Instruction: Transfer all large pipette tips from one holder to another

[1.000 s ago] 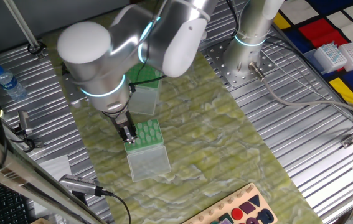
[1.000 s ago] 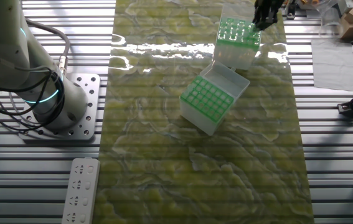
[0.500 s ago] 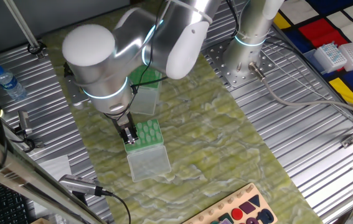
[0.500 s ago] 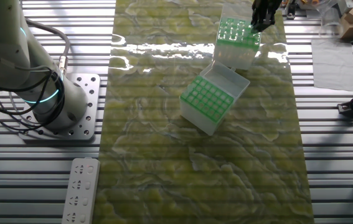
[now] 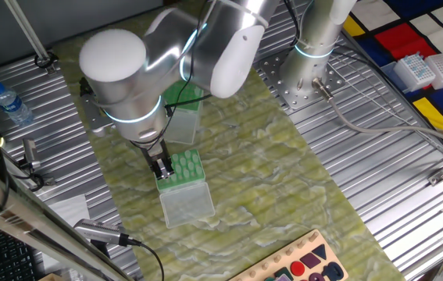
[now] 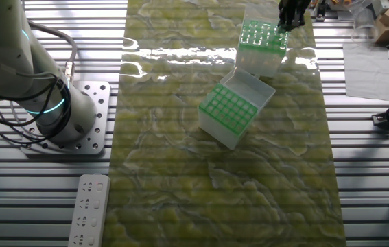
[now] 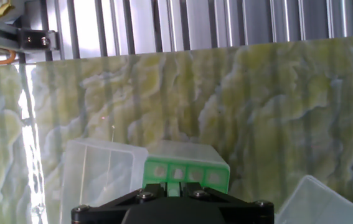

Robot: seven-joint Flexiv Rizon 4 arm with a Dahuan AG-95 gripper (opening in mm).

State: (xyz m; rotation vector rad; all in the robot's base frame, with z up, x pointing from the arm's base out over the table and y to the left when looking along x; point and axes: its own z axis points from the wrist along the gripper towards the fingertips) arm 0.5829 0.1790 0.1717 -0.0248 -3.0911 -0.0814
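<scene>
The black two-finger pincer [image 5: 161, 171] hangs right over the near edge of a green-topped translucent plastic tip box [image 5: 183, 166] on the green marbled mat [image 5: 284, 179] covering the desk. Its fingers are nearly closed. A second green-gridded box [image 6: 230, 110] sits just beside. No slim whitish pipette tips can be made out.

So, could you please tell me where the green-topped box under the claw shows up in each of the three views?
One fixed view: the green-topped box sits left of centre, under the claw.
The other fixed view: top, right of centre, claw at its far corner.
Hand view: bottom centre, just above the claw's black body.
Shared landmark: the green marbled mat beneath it.
</scene>
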